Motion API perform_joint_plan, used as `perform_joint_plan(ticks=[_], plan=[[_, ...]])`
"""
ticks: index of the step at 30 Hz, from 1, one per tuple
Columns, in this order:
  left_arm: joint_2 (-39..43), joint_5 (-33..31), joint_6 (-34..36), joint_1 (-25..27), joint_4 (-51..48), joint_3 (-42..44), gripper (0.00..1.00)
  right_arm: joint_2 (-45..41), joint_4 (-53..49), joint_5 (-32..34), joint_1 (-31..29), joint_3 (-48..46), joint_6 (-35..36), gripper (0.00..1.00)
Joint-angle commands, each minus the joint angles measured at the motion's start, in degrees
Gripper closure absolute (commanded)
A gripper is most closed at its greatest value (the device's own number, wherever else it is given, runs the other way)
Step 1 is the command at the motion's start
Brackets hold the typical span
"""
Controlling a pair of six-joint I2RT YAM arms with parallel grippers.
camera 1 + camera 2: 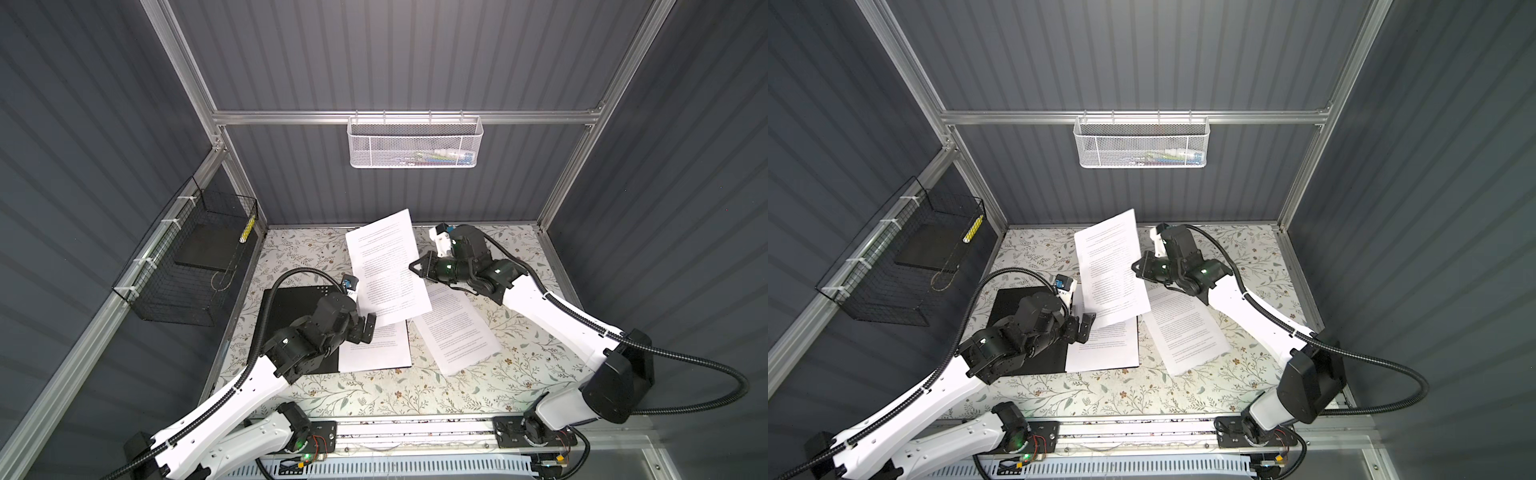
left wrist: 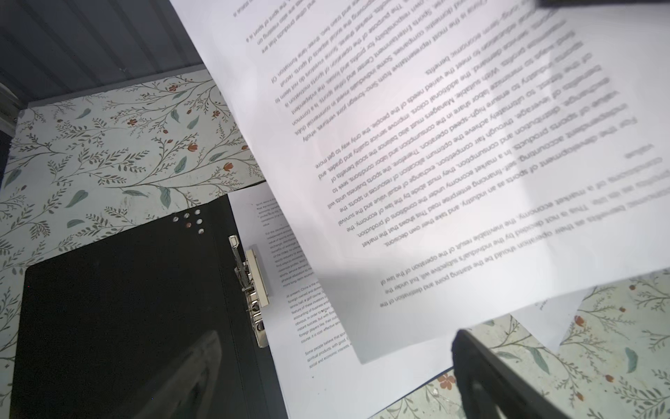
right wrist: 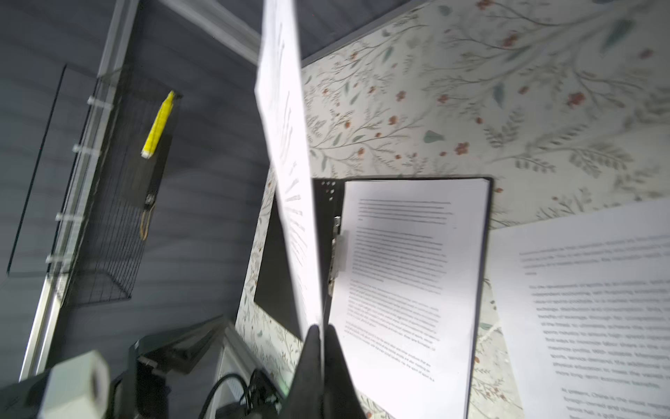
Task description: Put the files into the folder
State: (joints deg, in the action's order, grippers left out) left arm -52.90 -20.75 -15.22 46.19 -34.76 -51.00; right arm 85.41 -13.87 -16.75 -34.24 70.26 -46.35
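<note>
The files' lifted sheet point(image 1: 386, 266) hangs above the folder point(image 1: 286, 303), pinched edgewise in my right gripper point(image 1: 414, 266), so I'd lay it square on the stack point(image 1: 380, 349) inside, clear of the metal clip point(image 2: 253, 286), my left gripper point(image 1: 365, 329) spread wide, empty, over the folder.

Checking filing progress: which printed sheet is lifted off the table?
The tilted sheet in the right claw; the filed sheet in the folder and the loose sheet on the table lie flat.
</note>
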Motion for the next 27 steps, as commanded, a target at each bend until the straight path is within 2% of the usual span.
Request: perform_joint_plan(ticks=[1,5,8,12,16,27], plan=[[-2.46,1.40,2.37,-1.27,-1.43,0.53,0.00,2.20,7.66,3.31,0.71,-8.29,-6.08,1.00],[-2.51,9.54,1.26,-4.72,1.61,1.80,0.00,5.66,13.57,6.09,-2.01,-13.73,-7.58,1.00],[-3.95,14.07,0.54,-7.17,2.44,1.94,0.00,9.46,15.28,6.95,-4.40,-14.03,-7.83,1.00],[-5.68,14.53,1.06,-8.04,1.97,1.53,0.00,12.99,15.50,7.27,-6.60,-13.51,-9.14,1.00],[-6.11,16.12,1.02,-8.58,2.28,1.79,0.00,12.91,16.61,8.49,-7.86,-14.48,-9.58,1.00],[-7.39,19.16,1.16,-9.73,2.77,1.79,0.00,18.01,18.46,6.34,-10.30,-11.67,-10.79,1.00]])
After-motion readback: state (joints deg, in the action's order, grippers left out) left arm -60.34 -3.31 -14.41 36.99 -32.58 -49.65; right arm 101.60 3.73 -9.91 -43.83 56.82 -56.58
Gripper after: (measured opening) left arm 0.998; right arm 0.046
